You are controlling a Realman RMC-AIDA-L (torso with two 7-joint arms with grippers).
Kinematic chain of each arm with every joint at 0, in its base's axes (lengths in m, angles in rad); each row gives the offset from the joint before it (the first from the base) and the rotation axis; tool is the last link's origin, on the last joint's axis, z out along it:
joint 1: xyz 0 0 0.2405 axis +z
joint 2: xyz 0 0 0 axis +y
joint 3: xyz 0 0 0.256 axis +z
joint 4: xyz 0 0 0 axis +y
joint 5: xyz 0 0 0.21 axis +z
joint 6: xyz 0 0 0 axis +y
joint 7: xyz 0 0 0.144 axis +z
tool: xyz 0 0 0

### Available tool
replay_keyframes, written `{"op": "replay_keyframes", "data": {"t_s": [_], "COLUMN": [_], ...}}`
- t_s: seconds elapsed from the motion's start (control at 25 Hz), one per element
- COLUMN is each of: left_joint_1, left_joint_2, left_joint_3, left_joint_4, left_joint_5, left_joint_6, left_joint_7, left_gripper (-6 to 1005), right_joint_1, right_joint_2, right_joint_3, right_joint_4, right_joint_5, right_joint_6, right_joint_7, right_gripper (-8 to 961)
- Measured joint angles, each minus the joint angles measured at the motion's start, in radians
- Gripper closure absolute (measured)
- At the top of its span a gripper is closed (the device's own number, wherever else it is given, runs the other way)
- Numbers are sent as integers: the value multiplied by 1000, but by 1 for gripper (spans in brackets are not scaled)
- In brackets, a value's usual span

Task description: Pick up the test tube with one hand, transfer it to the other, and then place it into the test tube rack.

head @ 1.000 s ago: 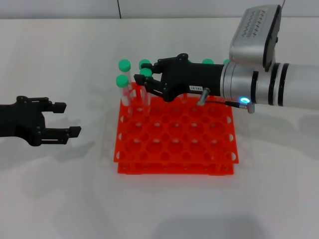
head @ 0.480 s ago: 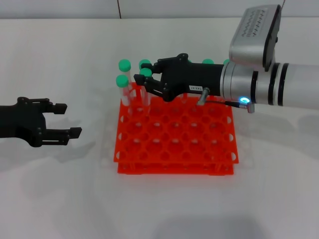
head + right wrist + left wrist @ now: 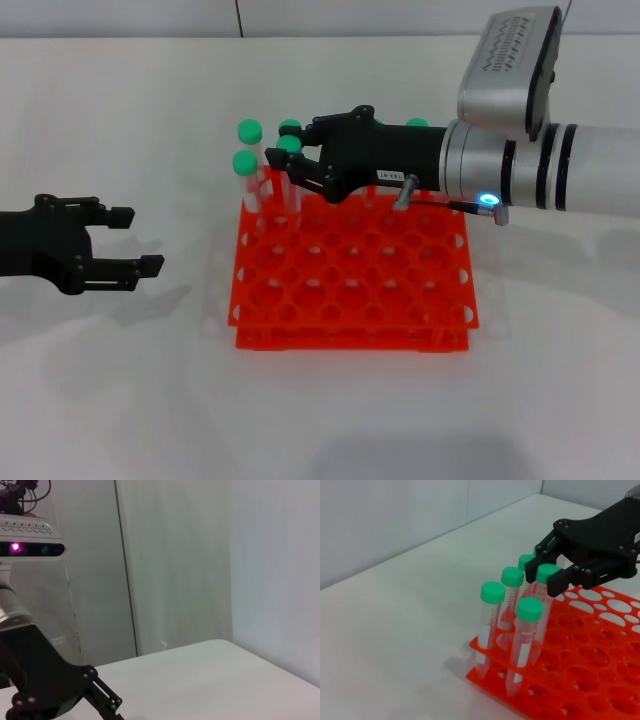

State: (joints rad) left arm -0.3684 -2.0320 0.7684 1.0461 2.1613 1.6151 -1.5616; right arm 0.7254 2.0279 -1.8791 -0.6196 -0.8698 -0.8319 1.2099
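Right gripper (image 3: pixel 283 165) holding still, tube (image 3: pixel 291 178) between fingers.

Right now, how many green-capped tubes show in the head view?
5: four tubes at the rack's far-left corner, one by the right tool; a fifth behind its arm. Others may be hidden.

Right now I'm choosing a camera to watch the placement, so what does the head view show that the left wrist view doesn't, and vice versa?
Only the head view shows the left gripper, open and apart from the rack, plus the whole test tube rack. Only the left wrist view shows the tube walls and their white labels up close. Both show the right gripper around a green-capped test tube standing in the rack's corner.
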Motion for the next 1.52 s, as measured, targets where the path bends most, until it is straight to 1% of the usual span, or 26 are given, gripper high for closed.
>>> {"op": "replay_keyframes", "data": {"t_s": [0.4,0.6,0.76,0.88,1.0,1.16,1.24,1.32,1.36,1.4,1.44,1.52], "left_joint_1": [-1,-1,-1,1,2,2,5,5,5,4,3,2], "left_joint_2": [2,3,5,5,4,5,6,7,7,7,7,6], "left_joint_3": [0,-3,-3,-4,-6,-6,-6,-6,-6,-6,-6,-6], "left_joint_4": [0,0,0,0,0,0,3,7,8,10,12,18], "left_joint_5": [0,0,-5,-9,-12,-49,-70,-85,-90,-93,-98,-111], "left_joint_6": [-1,-3,-3,-1,2,8,11,20,27,32,37,46], "left_joint_7": [0,6,10,17,25,28,30,32,31,30,28,26], "left_gripper": [237,237,237,237,237,237,237,237,237,237,237,237], "right_joint_1": [1,-12,-55,-105,-161,-233,-253,-263,-263,-267,-268,-268], "right_joint_2": [0,-2,-8,-14,-16,-18,-20,-24,-24,-31,-34,-44], "right_joint_3": [0,0,3,18,49,121,170,253,253,367,403,512], "right_joint_4": [-5,-32,-91,-153,-224,-314,-332,-338,-338,-339,-339,-339], "right_joint_5": [-1,-2,-2,-5,-42,-143,-198,-287,-287,-405,-435,-531], "right_joint_6": [-17,-27,-31,-30,-34,-41,-65,-133,-133,-237,-264,-357], "right_joint_7": [-9,-10,-14,-23,-29,14,67,149,149,245,272,346], "right_gripper": [524,518,400,312,217,85,86,88,88,89,89,89]}}
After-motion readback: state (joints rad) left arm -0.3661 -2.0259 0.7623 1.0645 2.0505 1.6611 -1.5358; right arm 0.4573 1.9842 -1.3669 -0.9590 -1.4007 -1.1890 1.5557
